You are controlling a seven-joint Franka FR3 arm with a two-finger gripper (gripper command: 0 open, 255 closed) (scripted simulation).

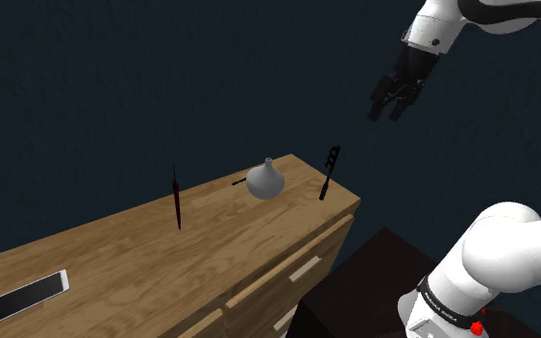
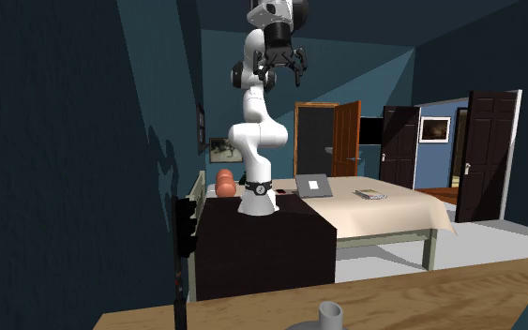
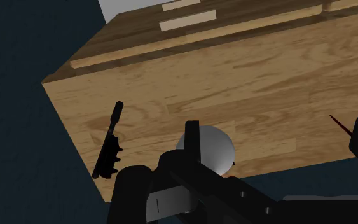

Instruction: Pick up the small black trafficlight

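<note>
Shoulder view, nearest first. White arm point(image 1: 508, 254) rises from the lower right. Wooden counter point(image 1: 114, 259), drawer fronts point(image 1: 258, 293) down its near face. White phone point(image 1: 26, 296) lies flat at the counter's near left end. Further along, a thin dark-red stick point(image 1: 177, 200) stands on end. Past it, a round grey vase point(image 1: 265, 180) with a narrow neck. At the far corner, close to the edge, is the small black traffic light point(image 1: 329, 173), up on its pole, near the vase but apart from it. Nothing touches it.

End effector point(image 1: 385, 113) is high in the air, above the traffic light and to the shoulder view's right of it, well apart. Its fingers are spread with nothing between them. Dark blue wall point(image 1: 114, 86) behind.

Wrist view: black fingers point(image 3: 192, 137) apart, looking down on the counter. The vase sits below, close by one finger. The traffic light is outside that finger, by the counter's corner, not between the two. The stick's tip shows near the other finger.

Second exterior view: counter edge in front, vase neck poking up. Next, the dark box stand point(image 2: 262, 253) carrying the arm, end effector near the top. Behind it, a bed point(image 2: 393, 214) with an open laptop point(image 2: 313, 185). Dark doors point(image 2: 491, 150) farthest.
</note>
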